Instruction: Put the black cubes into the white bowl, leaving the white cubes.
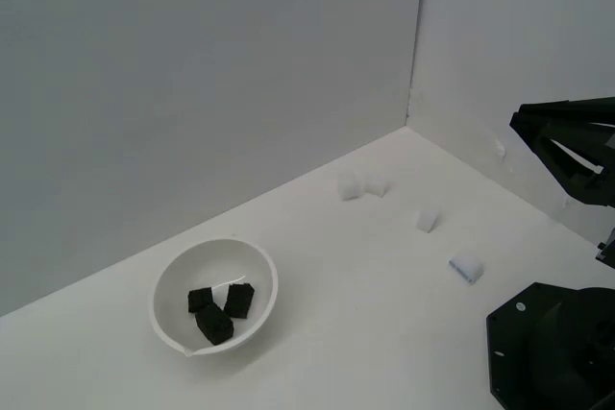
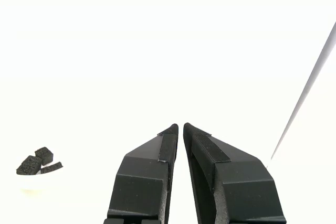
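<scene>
The white bowl [image 1: 258,266] sits on the white surface at the exterior view's left. Three black cubes [image 1: 201,299] [image 1: 239,300] [image 1: 214,324] lie inside it. In the wrist view the cubes [image 2: 37,162] show in the washed-out bowl [image 2: 31,188]. Several white cubes lie apart from the bowl: two close together [image 1: 349,186] [image 1: 377,183], one alone [image 1: 428,220], and one nearer the arm [image 1: 465,269]. My gripper [image 1: 516,121] is raised at the exterior view's right, far from the bowl. In the wrist view the gripper [image 2: 181,126] is shut with nothing between the fingertips.
The arm's black base [image 1: 548,348] stands at the exterior view's lower right. Two grey-white walls meet in a corner [image 1: 413,93] behind the white cubes. The wall edge shows in the wrist view [image 2: 307,95].
</scene>
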